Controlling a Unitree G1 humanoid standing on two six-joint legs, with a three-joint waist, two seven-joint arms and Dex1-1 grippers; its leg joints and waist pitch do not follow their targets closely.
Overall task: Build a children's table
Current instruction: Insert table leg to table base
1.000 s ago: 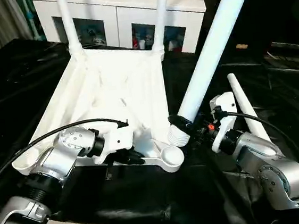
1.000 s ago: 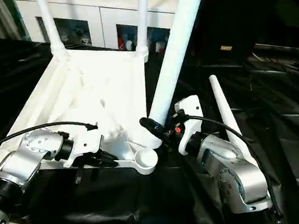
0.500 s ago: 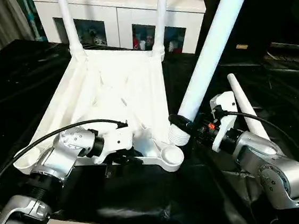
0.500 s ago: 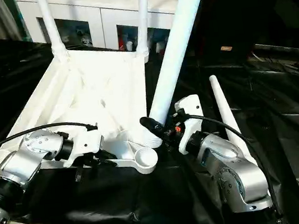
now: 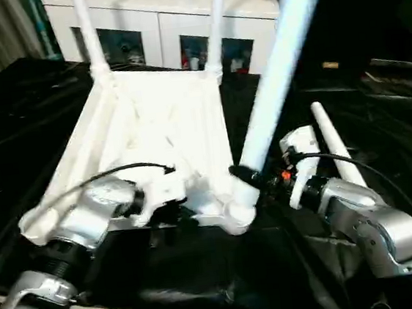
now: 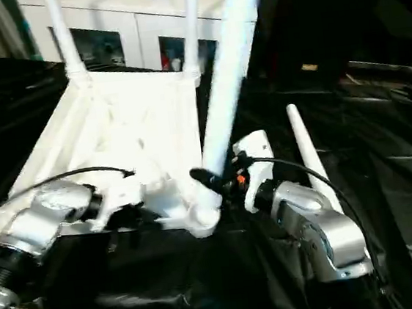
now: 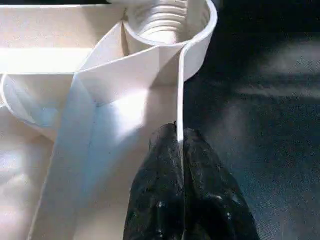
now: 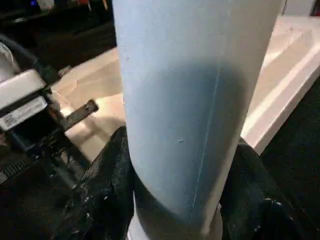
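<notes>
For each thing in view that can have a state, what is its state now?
Tabletop: upside down on the black cloth.
Far legs: upright in their sockets.
Third leg: tilted, threaded end in the near socket.
Fourth leg: lying loose.
Left gripper: shut on the tabletop's rim.
Right gripper: gripping the third leg.

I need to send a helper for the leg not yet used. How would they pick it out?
Start at the upturned white table top on the black cloth. The spare leg lies flat beside it, behind the right gripper. Two legs stand in sockets, one is gripped; this one lies loose.
</notes>
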